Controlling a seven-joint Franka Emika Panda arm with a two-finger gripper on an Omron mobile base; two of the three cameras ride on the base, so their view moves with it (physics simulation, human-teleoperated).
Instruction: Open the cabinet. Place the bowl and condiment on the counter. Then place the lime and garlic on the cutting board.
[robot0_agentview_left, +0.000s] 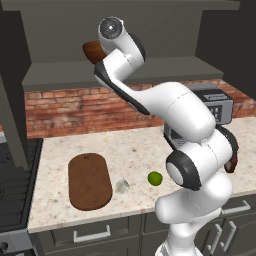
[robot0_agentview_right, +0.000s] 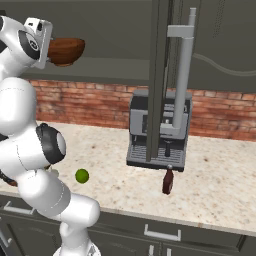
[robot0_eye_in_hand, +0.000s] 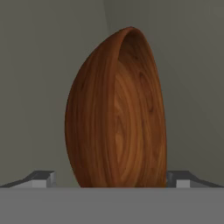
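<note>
reddish-brown bowl (robot0_eye_in_hand: 116, 113), green lime (robot0_agentview_left: 155, 178)

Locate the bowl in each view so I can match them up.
Left base view: bowl upper centre-left, on the cabinet shelf, partly behind the arm.
Right base view: bowl top left, beside the hand.
Hand view: bowl centre, seen rolled on edge.
Shared landmark: the lime on the counter.

We see a smooth grained wooden bowl (robot0_eye_in_hand: 118, 109), a speckled stone counter (robot0_agentview_left: 140, 150) and rough brick wall (robot0_agentview_left: 65, 107) behind it.
</note>
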